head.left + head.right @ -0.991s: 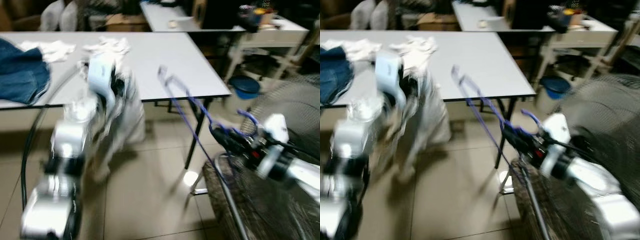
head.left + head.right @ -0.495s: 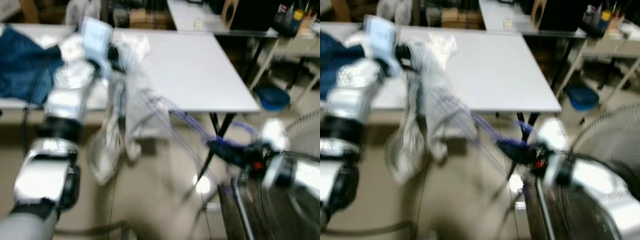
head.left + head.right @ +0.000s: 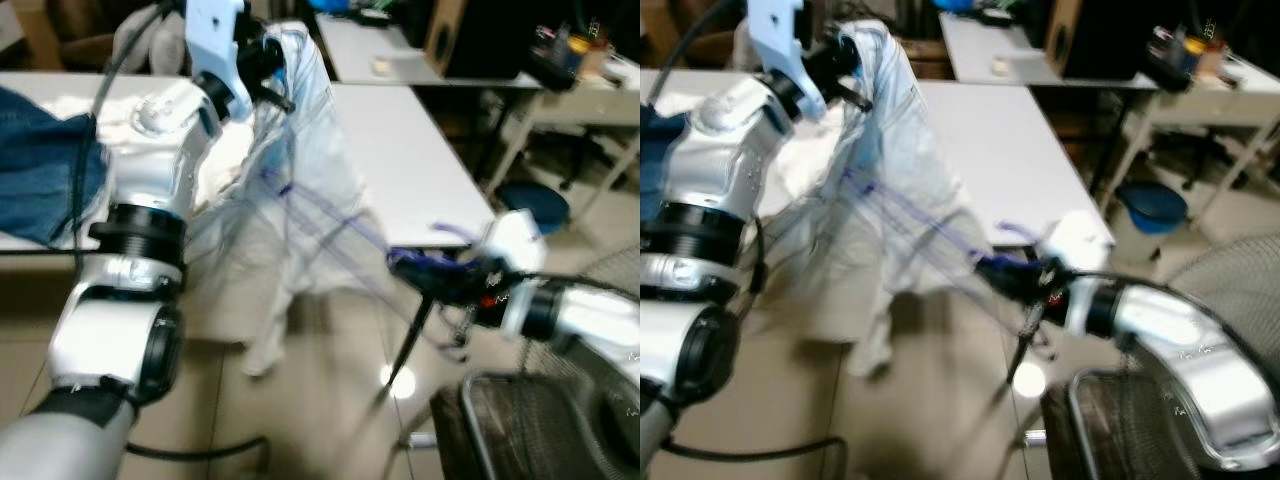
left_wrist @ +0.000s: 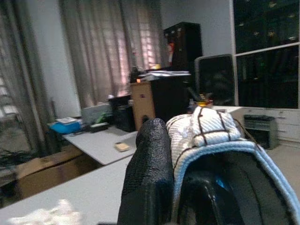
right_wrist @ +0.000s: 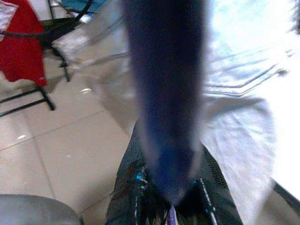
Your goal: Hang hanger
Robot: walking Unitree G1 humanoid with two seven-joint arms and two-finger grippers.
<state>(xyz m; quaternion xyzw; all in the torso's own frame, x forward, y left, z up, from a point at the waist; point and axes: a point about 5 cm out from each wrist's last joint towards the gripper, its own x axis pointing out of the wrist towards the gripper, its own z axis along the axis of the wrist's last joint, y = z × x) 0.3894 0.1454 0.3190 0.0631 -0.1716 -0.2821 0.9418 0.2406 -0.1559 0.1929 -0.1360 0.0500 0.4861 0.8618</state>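
Here I start at the left end of the bench point(image 3: 420, 150), where a blue denim garment point(image 3: 40, 165) lies in a heap with some white cloth point(image 3: 70, 100) behind it. My left arm is raised over the bench's near edge, and my left hand point(image 3: 262, 70) is up high, closed on the top of a pale, white-and-light-blue shirt point(image 3: 300, 200). In the left wrist view the black fingers point(image 4: 150, 173) pinch a checked white fabric with a light blue hem. The shirt hangs down from that grip in front of the bench's near edge, its lower end trailing toward the tiled floor point(image 3: 330, 420).

The blue hanger point(image 3: 330, 225) is in front of the shirt. Its thin wires, blurred, slant across the cloth down to my right hand point(image 3: 415, 268), which is closed on the hanger's hook end. That hand sits just off the bench's near right corner, above the floor. In the right wrist view a blurred dark blue bar point(image 5: 166, 93) rises straight out between the fingers, with the pale shirt behind it and something red point(image 5: 21, 44) off to one side.

Further right, a blue bin point(image 3: 530, 205) stands on the floor under a white side table point(image 3: 570, 85) that carries bottles and clutter. At the lower right is the wire grille of a floor fan point(image 3: 540, 430), below my right forearm.
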